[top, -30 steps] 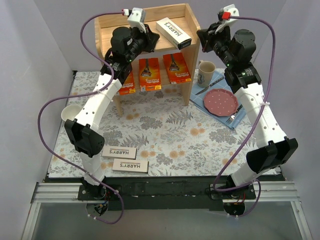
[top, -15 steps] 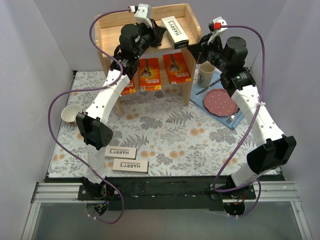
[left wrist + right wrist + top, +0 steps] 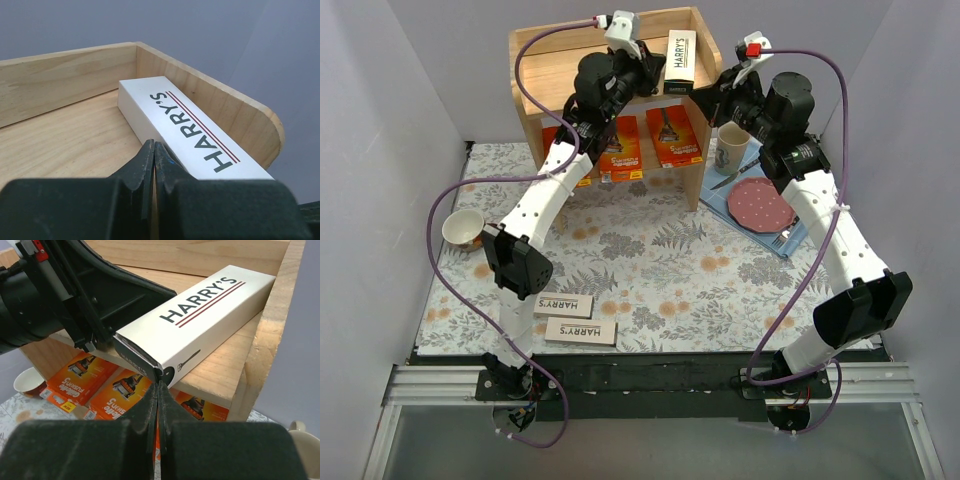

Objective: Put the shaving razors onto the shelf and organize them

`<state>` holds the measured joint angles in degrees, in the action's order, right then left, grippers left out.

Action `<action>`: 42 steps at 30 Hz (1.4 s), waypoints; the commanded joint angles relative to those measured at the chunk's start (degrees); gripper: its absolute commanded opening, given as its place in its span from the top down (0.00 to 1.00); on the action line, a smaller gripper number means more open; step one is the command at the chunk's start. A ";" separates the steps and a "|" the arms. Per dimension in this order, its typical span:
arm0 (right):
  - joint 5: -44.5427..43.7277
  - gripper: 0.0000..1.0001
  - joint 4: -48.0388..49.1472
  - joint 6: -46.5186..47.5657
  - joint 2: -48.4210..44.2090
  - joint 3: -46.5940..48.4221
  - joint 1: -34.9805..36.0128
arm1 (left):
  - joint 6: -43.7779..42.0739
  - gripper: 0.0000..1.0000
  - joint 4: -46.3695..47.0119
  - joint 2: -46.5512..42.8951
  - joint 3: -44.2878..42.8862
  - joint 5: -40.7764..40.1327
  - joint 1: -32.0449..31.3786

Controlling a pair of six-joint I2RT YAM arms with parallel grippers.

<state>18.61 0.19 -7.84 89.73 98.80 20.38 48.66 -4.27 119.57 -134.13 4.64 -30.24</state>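
Top tier of light-wood shelf: long white "HARRY'S" box beside right rail, bare board leftward; left fingers together at its side, right fingers together at its dark end.

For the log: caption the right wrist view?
Shut right end effector at the Harry's box on the upper shelf.

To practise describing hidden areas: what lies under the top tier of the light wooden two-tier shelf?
Three flat orange razor packs sit side by side on the shelf's lower tier. The left arm covers much of the leftmost; the top board hides the space behind them.
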 commanded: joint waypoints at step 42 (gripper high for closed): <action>9.32 0.89 2.97 0.28 5.64 10.19 -1.75 | -11.92 0.71 2.33 -19.88 20.89 -18.09 -6.06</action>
<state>22.79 -1.98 -6.33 98.10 109.38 19.94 39.68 -0.49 108.97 -118.61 -9.93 -36.25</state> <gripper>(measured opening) 0.107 0.199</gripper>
